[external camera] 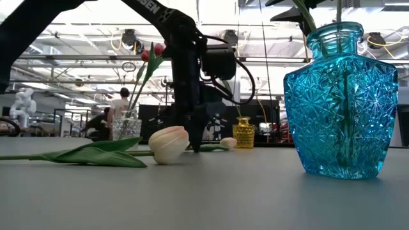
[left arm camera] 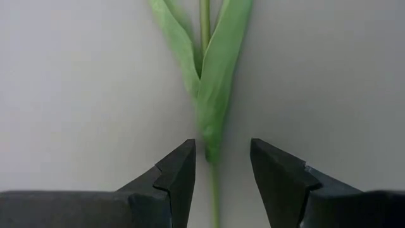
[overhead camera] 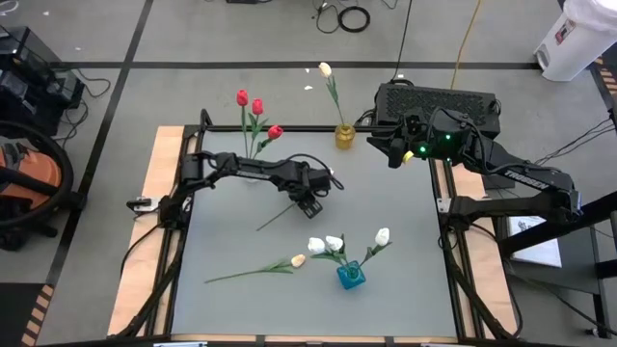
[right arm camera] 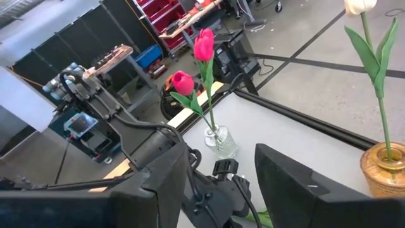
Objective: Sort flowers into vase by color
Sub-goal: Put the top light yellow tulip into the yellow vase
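blue vase (overhead camera: 351, 276) holds white tulips (overhead camera: 326, 245); left hand (overhead camera: 310, 205) released astride a stem (left arm camera: 213, 136); right hand (overhead camera: 393, 154) released.

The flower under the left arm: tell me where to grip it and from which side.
Grip the bare stem just below the leaves, coming straight down. The flower lies flat on the table, and the open left end effector already straddles that thin stem.

A table (overhead camera: 405, 260) holds three vases. Two stand along its far edge: one vase (overhead camera: 253, 154) at the left, another vase (overhead camera: 344, 136) near the middle, each holding flowers. A third vase (overhead camera: 351, 276) stands near the front with flowers (overhead camera: 335, 245). Left of it lies a loose flower (overhead camera: 253, 270); another stem (overhead camera: 275, 218) lies mid-table.
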Robot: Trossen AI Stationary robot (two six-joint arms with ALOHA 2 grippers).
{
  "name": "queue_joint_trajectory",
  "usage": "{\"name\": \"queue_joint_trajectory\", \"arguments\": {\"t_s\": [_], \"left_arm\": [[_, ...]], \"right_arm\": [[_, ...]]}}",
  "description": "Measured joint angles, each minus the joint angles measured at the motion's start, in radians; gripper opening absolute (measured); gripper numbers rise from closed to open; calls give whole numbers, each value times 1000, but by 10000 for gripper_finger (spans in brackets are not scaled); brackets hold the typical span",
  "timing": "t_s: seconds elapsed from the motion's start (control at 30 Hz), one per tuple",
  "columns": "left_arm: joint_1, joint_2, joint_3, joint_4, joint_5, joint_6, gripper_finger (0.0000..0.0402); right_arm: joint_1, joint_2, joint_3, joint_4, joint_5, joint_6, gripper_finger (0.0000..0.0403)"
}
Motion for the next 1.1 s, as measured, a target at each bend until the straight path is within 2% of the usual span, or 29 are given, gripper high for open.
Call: {"name": "queue_joint_trajectory", "arguments": {"t_s": [0.4,0.53,0.87,1.1], "left_arm": [[0,-2,0,0,2,0,155],[0,-2,0,0,2,0,125],[0,-2,0,7,57,30,11],[0,-2,0,7,74,33,3]], "right_arm": [[0,0,0,0,-1,0,178],[0,0,0,0,-1,0,178],[0,0,0,0,-1,0,178],[0,0,0,0,-1,0,178]]}}
